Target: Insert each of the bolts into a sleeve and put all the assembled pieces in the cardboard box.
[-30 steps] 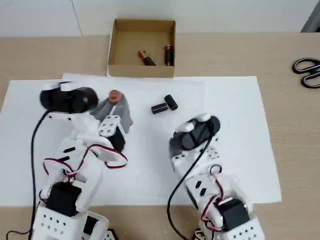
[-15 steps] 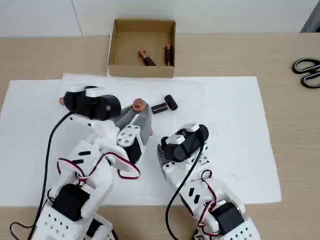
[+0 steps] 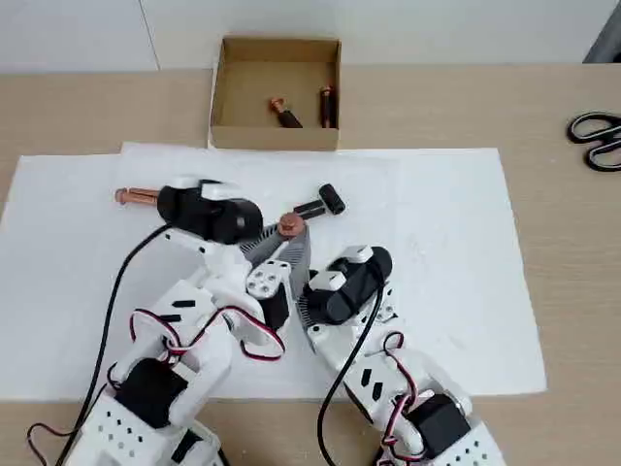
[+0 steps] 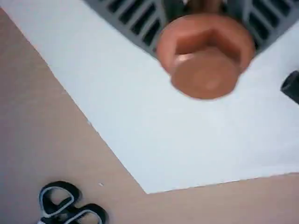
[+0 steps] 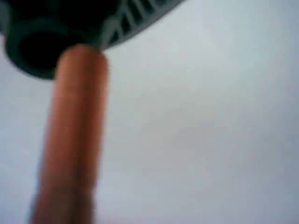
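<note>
Open cardboard box (image 3: 277, 138) at the tabletop's far edge, holding two sleeved bolts (image 3: 284, 112). Two black sleeves (image 3: 310, 209) lying just nearer. Bare copper bolt (image 3: 139, 195) lying flat leftward; second bolt (image 3: 291, 225) held head-up mid-tabletop.

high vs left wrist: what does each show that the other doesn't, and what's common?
Only high: the box with two assembled pieces, a loose bolt on the paper, the right arm. Only left wrist: the head of the held bolt end-on, its hex clear. Both: left gripper shut on that bolt, paper, scissors, table.
</note>
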Motion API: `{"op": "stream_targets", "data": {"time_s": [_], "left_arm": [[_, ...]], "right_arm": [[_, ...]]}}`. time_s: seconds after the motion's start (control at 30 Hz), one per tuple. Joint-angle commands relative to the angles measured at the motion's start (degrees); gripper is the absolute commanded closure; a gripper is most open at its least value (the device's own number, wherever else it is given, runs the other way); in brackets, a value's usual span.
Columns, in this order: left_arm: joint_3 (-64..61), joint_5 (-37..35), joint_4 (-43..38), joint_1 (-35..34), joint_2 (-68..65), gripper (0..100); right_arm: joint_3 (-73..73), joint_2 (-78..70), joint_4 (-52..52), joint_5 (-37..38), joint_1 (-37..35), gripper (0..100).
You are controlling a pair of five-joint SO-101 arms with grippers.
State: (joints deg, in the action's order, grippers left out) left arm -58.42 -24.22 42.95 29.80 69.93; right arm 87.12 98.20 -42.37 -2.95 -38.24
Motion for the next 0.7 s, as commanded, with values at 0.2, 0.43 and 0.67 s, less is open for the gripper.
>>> {"op": "stream_targets", "data": {"time_s": [0.2,0.43,0.67], "left_arm": [[0.4,-0.4,-1.8,0.4,1.3,99],[0.4,-0.4,-1.8,0.4,1.1,99],[0.1,-0.4,-1.8,0.1,0.9,99]], "right_arm": [[-0.5,0.5,1.5,0.6,-0.2,99.5],[-0.7,0.5,1.5,0.6,-1.6,99.5],[-0.8,0.5,1.5,0.6,-1.7,99.5]]}}
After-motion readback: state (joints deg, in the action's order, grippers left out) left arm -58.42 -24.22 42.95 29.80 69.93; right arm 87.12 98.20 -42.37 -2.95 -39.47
